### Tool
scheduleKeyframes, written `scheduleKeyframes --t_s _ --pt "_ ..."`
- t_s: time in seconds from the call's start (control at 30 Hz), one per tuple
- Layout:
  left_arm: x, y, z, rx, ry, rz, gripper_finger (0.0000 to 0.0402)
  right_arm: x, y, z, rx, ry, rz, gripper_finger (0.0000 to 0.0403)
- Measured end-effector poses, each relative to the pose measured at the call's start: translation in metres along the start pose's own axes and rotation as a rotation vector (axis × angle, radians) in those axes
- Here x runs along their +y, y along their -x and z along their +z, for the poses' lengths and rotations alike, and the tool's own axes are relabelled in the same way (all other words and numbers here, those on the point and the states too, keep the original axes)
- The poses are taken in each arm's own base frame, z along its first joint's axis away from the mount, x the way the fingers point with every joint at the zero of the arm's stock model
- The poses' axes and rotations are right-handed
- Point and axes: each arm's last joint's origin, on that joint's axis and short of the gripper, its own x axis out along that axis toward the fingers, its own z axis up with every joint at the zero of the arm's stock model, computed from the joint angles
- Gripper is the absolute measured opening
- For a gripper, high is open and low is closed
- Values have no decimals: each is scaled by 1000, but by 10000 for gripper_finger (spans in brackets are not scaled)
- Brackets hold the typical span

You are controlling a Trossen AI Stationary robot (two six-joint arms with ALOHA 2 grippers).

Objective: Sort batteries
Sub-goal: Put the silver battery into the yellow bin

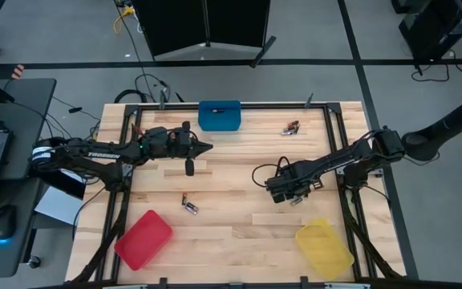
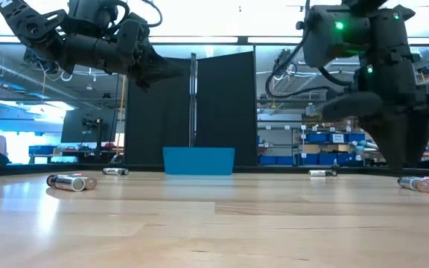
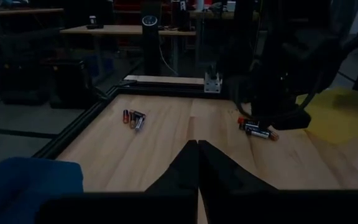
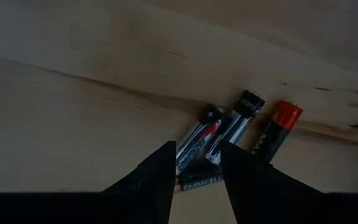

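Note:
Small batteries lie flat on the wooden table in separate spots. One cluster (image 4: pixel 213 134) lies under my right gripper (image 4: pixel 197 163), with a red-ended battery (image 4: pixel 277 132) beside it. My right gripper (image 1: pixel 285 194) points down, open, its fingertips standing on either side of the near end of that cluster. A group of batteries (image 1: pixel 188 205) lies toward the near left, and another group (image 1: pixel 289 127) near the far edge. My left gripper (image 1: pixel 205 147) hovers shut above the table's left middle, pointing right, near the blue bin (image 1: pixel 220 115).
A red bin (image 1: pixel 143 239) sits at the near left corner and a yellow bin (image 1: pixel 324 247) at the near right. The blue bin stands at the far edge's middle. A black metal frame (image 1: pixel 335 128) borders the table. Bare wood lies in the centre between the arms.

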Motion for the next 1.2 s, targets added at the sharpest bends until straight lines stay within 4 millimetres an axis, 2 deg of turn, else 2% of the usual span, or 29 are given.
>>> scheduleKeyframes --t_s 0.23,0.5,0.6,0.8,0.87,1.03,1.2 --pt "0 0 0 -1 8 0 10 -2 -19 1 19 -1 65 139" --pt "0 0 0 -3 26 0 10 -4 -24 2 -9 51 86 135" --pt "0 0 0 -3 31 1 10 -3 -24 2 -18 93 92 120" --pt "0 0 -1 11 35 0 10 -2 -24 3 -37 198 98 59" --pt "0 0 -2 16 36 1 10 -2 -24 3 -40 236 98 58" --pt "0 0 -2 17 36 1 10 5 -15 4 -72 346 96 58" --pt "0 0 -2 23 36 1 10 21 9 10 -112 442 168 58"
